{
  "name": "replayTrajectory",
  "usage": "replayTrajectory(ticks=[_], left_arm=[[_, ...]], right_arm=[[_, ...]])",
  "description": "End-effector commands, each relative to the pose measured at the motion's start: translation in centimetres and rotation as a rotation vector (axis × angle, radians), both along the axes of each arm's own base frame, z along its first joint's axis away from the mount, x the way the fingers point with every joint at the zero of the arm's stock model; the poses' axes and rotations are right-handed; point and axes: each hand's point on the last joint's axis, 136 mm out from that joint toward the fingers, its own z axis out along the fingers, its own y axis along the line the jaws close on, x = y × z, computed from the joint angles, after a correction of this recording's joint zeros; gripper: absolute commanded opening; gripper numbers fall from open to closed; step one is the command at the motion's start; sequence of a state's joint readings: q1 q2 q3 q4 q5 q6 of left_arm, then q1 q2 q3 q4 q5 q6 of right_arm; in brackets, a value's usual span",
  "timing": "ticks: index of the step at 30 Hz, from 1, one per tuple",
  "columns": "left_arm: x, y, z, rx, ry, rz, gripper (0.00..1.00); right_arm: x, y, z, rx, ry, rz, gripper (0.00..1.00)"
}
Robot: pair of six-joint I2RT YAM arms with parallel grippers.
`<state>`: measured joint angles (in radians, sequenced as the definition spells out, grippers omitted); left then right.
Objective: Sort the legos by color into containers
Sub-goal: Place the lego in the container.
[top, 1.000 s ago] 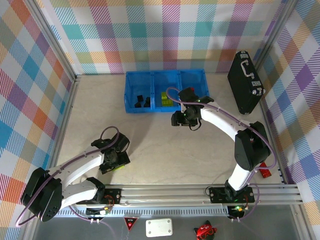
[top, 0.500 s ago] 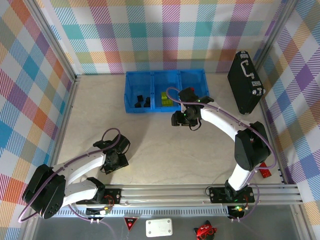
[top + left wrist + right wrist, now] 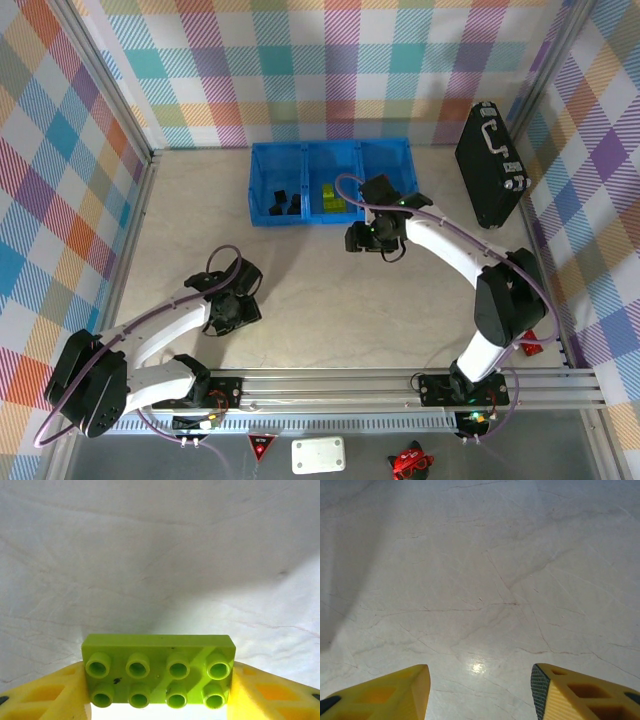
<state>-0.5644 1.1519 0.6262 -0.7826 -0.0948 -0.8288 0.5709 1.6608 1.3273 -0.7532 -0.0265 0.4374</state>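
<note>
A lime-green lego with eight studs sits clamped between the yellow fingers of my left gripper, above the bare table; from above, that gripper hangs at the near left. The blue bin stands at the back, with black legos in its left compartment and lime-green legos in the middle one. My right gripper is open with nothing between its fingers, over bare table; from above, it sits just in front of the bin. A red lego lies at the near right.
A black hard case with a handle leans at the back right. Plaid walls close in the table on three sides. A metal rail runs along the near edge.
My left gripper has risen and shifted a little toward the back with the green lego in it. The right arm has barely moved.
</note>
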Motion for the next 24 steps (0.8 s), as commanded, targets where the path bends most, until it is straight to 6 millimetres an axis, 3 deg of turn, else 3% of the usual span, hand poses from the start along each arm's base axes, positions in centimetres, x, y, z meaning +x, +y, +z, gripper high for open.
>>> replayTrajectory(ticks=[1, 24], left_arm=[[1.7, -1.3, 1.3, -0.019, -0.025, -0.044, 0.58], [17.4, -15.9, 7.7, -0.142, -0.165, -0.339, 0.58]], right_arm=[[-1.2, -1.0, 0.5, -0.025, 0.001, -0.011, 0.57], [-5.6, -6.4, 1.7, -0.113, -0.043, -0.100, 0.57]])
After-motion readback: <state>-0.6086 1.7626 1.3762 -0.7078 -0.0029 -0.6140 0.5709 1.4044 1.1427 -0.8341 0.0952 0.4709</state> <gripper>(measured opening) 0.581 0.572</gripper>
